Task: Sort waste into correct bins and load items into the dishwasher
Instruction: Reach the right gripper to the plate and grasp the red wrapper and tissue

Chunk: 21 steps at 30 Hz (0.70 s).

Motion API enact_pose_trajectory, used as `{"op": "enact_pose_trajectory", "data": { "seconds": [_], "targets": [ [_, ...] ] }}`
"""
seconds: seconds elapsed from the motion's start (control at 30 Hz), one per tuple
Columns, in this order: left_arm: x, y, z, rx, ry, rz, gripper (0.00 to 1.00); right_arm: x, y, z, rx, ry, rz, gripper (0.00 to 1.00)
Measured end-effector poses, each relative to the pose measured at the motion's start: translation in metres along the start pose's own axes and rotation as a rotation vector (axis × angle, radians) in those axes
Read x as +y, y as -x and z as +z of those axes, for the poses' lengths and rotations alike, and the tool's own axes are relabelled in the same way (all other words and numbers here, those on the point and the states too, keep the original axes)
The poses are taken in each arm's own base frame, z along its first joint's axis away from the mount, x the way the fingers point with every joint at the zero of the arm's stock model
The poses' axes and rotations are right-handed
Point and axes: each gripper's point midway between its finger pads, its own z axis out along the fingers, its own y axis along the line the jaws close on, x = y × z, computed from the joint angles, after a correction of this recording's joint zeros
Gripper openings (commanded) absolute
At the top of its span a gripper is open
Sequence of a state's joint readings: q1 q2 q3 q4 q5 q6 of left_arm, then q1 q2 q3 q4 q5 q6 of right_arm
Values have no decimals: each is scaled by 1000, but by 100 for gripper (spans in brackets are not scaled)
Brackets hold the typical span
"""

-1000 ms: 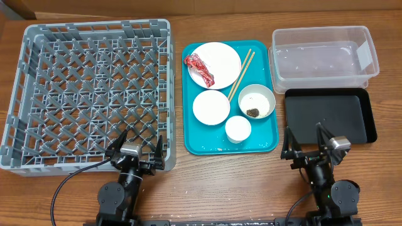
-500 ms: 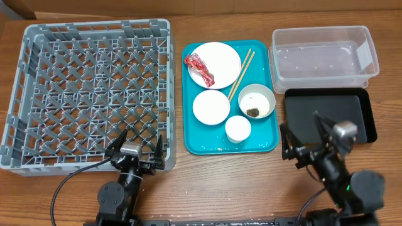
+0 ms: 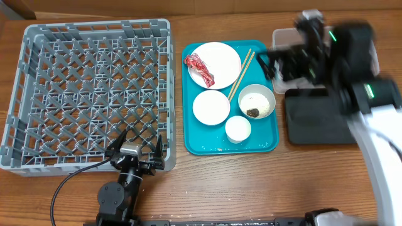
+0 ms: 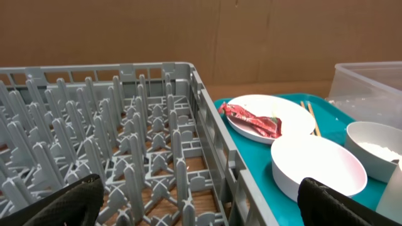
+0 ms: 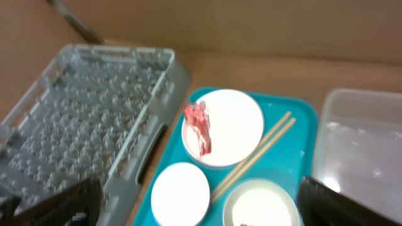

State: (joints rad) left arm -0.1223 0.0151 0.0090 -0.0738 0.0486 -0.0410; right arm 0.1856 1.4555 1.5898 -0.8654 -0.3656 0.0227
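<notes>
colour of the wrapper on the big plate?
Shiny red wrapper, crinkled; clearest in the left wrist view.

From above, the right arm (image 3: 342, 56) was one big smeary blur, and it hid most of the clear tub (image 3: 282, 36) and part of the black tray (image 3: 314, 122). The dark bits (image 3: 253, 112) in the rice bowl (image 3: 269, 95) were too small to make out. In the left wrist view, only two black tips of the left gripper (image 4: 201, 204) showed (the bottom edge cut off the rest). The small cup (image 4: 396, 194) was sliced by the right edge, and the dish rack (image 4: 125, 144) ran off the left side. The right wrist view was fuzzy all over. The right gripper (image 5: 201, 204) showed only as two dark corners, and the rice bowl was cut off at the bottom.
</notes>
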Motion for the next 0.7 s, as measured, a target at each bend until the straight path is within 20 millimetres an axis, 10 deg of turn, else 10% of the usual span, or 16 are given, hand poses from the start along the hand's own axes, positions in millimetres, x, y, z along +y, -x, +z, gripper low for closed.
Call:
{"op": "enact_pose_trajectory", "data": {
  "seconds": [0.4,0.7],
  "targets": [
    [0,0,0,1,0,0,100,1,-19,199,214,122,-32,100],
    [0,0,0,1,0,0,100,-33,-70,278,278,-20,-110,100]
  ]
}}
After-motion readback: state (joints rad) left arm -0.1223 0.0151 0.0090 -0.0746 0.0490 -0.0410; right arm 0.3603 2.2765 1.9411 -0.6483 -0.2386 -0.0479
